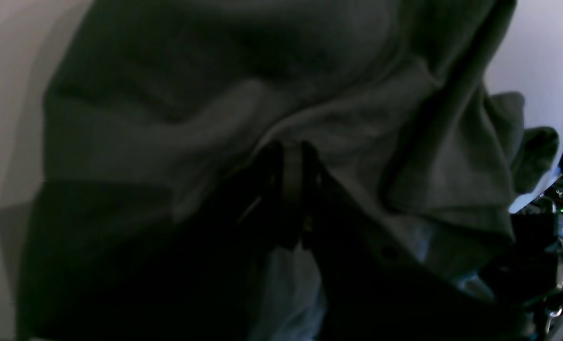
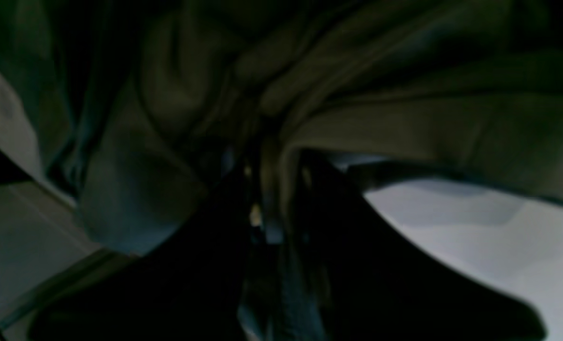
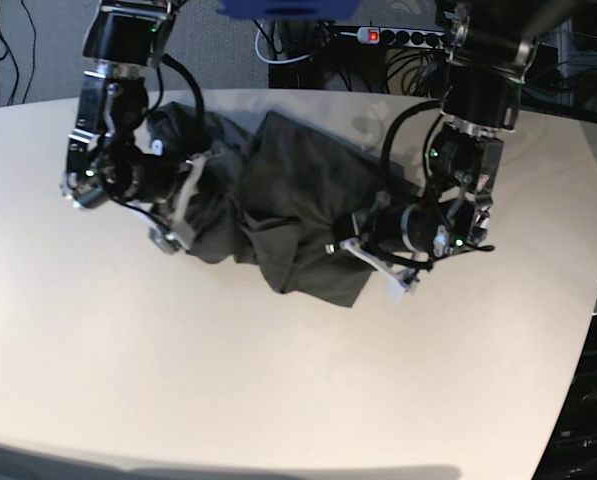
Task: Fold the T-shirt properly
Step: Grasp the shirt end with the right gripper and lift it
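Observation:
The dark grey T-shirt (image 3: 288, 205) lies bunched and creased on the table between my two arms. In the base view my left gripper (image 3: 363, 250) is at the shirt's right edge, low over the table, and my right gripper (image 3: 191, 195) is at its left edge. The left wrist view shows the left gripper (image 1: 292, 149) shut on a fold of the T-shirt (image 1: 224, 71), which fills most of that view. Seen from the right wrist, the right gripper (image 2: 272, 166) is shut on gathered folds of the T-shirt (image 2: 404, 128). Cloth and shadow hide most of the fingers.
The pale round table (image 3: 278, 380) curves away at its right edge (image 3: 590, 300). Behind its far edge lie a power strip (image 3: 398, 37) and loose cables (image 3: 298, 45). Dark equipment stands off the table at the lower right.

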Motion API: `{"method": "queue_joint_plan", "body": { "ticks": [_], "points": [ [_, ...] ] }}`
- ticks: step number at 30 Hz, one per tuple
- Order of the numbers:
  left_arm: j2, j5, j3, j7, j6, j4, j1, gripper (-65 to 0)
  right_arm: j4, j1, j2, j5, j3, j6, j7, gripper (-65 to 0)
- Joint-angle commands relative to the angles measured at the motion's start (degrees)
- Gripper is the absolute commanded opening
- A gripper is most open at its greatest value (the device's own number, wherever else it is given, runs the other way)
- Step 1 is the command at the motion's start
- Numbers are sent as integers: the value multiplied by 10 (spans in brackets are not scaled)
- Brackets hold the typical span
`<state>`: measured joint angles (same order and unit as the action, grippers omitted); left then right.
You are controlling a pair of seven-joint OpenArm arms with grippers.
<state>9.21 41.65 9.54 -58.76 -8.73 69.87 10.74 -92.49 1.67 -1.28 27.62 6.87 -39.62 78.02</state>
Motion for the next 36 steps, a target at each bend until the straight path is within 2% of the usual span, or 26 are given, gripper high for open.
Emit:
{"method": "queue_joint_plan", "body": {
  "ticks": [1, 5, 12, 16, 21, 23, 32, 36],
  "points": [
    [10, -86, 3, -37, -37, -14, -22, -627, -8, -9, 1, 11, -7, -4, -1, -640],
    [13, -86, 3, -37, -37, -14, -28, -627, -8, -25, 19, 11, -36, -4, -1, -640],
    [26, -86, 3, -37, -37, -14, -38, -627, -8, -44, 58, 11, -45, -4, 3, -640],
    [31, -86, 3, -37, -37, -14, -41, -627, -9, -60, 84, 11, -92, -4, 0, -640],
    [32, -88, 4, -37, -37, -14, -48, -627, -54, -80, 101, 10, -158, -4, 4, -640],
    [32, -86, 4, -37, -37, -14, -48, -627, -73, -85, 102, 10, -176, -4, 17, -640],
    [40, -86, 4, -38, -37, -14, -59, -627, -93, -109, 100, 11, -175, -4, 20, -640],
    [44, -86, -4, -38, -38, -14, -59, -627, -109, -88, 77, 13, -176, -4, 20, -640]
  ]
}}
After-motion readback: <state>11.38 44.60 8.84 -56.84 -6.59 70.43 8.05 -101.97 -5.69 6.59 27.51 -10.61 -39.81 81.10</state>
